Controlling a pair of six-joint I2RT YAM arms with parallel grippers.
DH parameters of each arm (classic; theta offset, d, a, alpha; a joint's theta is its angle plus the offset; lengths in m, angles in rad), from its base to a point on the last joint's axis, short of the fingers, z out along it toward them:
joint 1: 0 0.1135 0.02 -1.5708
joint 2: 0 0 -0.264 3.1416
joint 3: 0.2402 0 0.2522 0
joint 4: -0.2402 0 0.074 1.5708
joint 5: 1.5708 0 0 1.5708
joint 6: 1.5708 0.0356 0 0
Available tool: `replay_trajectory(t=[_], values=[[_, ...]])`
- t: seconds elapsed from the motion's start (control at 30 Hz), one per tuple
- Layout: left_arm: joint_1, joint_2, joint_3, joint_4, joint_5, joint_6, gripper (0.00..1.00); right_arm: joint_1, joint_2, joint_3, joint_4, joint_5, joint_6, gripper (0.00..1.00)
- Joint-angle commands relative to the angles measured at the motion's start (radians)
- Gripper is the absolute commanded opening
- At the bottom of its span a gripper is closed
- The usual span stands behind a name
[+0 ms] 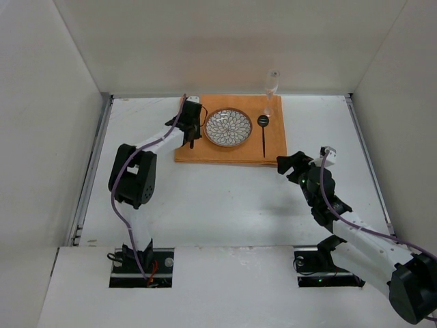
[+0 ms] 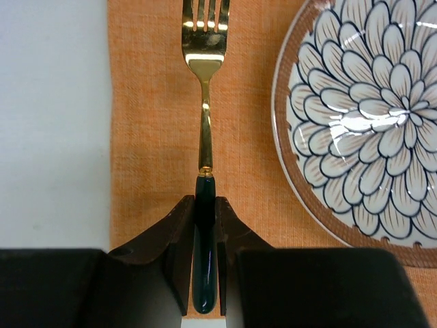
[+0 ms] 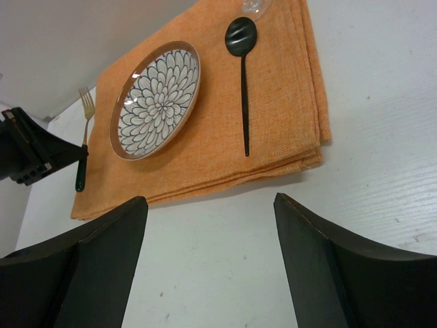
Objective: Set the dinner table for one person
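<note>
My left gripper (image 2: pixel 205 205) is clamped on the dark green handle of a slim gold-tined metal fork (image 2: pixel 204 102), jaws pressed against both sides of it. My right gripper (image 3: pixel 210 199) hangs spread wide and empty near the mat's right near corner. The large matte-white dinner table (image 1: pixel 225 205) carries everything and is rigid and fixed, so I treat it as a surface to set things on, not something to grip. On its far half lies the orange rectangular cloth placemat (image 1: pixel 232 154). It is soft and folded, and I judge it would bunch if dragged. The round glossy plate with a blue-and-white petal pattern (image 1: pixel 228 128) sits mid-mat. It is probably ceramic, heavy and chippable, and best taken by its brown rim. A tall clear glass (image 1: pixel 272 87) stands at the mat's far right edge. It looks fragile and tippy, and I'd hold it low. The thin black spoon (image 3: pixel 244 96) lies right of the plate, flat and awkward to pinch. The fork is just left of the plate, light, stiff and likely slippery on the polished neck, so the handle is the right hold. I cannot tell whether it is lifted or resting.
</note>
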Motion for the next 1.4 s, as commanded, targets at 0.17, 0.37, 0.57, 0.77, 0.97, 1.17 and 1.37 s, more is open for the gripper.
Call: replay_trajectory(t=[0.17, 0.37, 0.57, 0.77, 0.97, 1.17, 1.37], values=[[0.038, 0.05, 0.073, -0.074, 0.046, 0.072, 0.07, 0.011, -0.001, 0.031, 0.052, -0.003, -0.013, 0.81], [0.044, 0.085, 0.072, -0.06, 0.048, 0.066, 0.07, 0.011, -0.004, 0.032, 0.052, 0.0, -0.017, 0.81], [0.043, 0.106, 0.084, -0.046, 0.057, 0.059, 0.08, 0.014, 0.002, 0.032, 0.056, 0.006, -0.019, 0.82], [0.04, 0.129, 0.119, -0.049, 0.059, 0.057, 0.08, 0.019, 0.011, 0.034, 0.058, 0.007, -0.019, 0.82], [0.034, 0.161, 0.151, -0.06, 0.059, 0.06, 0.08, 0.019, 0.002, 0.031, 0.058, 0.01, -0.019, 0.82], [0.037, 0.174, 0.15, -0.066, 0.059, 0.049, 0.12, 0.017, -0.005, 0.026, 0.058, 0.006, -0.016, 0.82], [0.023, 0.116, 0.109, -0.059, 0.037, 0.049, 0.36, 0.017, 0.014, 0.032, 0.058, 0.0, -0.017, 0.82]])
